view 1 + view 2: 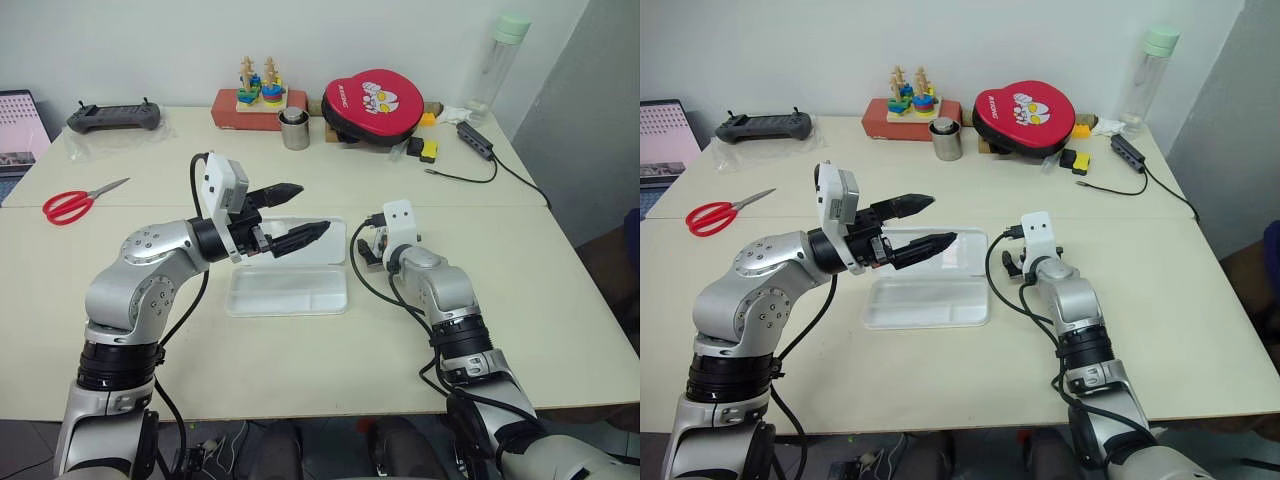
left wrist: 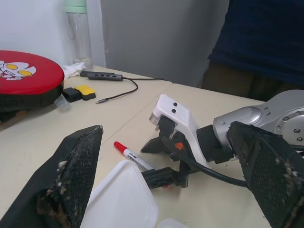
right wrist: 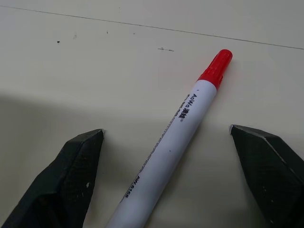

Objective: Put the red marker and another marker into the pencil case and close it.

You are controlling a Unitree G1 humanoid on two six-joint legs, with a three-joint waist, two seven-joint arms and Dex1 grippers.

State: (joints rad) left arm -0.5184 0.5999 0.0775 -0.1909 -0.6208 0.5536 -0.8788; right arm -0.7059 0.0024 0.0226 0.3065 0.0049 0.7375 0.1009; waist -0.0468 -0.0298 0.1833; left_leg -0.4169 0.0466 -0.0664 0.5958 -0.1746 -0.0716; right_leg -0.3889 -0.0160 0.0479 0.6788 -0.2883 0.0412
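Note:
The pencil case (image 1: 290, 292) lies open and white in the middle of the table, its tray showing nothing inside. My left gripper (image 1: 311, 208) hovers above its far half, open and holding nothing. The red marker (image 3: 183, 128), white-barrelled with a red cap, lies flat on the table just right of the case (image 2: 124, 197). My right gripper (image 3: 167, 130) is down at the marker (image 2: 129, 155) and open, with one finger on each side and neither touching it. In the head view that right gripper (image 1: 366, 250) sits low by the case's right edge. Another marker is out of view.
Red-handled scissors (image 1: 75, 203) lie at the far left. Along the back stand a controller (image 1: 113, 118), a stacking toy (image 1: 260, 95), a metal cup (image 1: 294, 130), a round red pouch (image 1: 375, 103) and a bottle (image 1: 497, 65). A cable hub (image 1: 475, 140) lies back right. A person in dark clothes (image 2: 259, 42) stands beyond the table.

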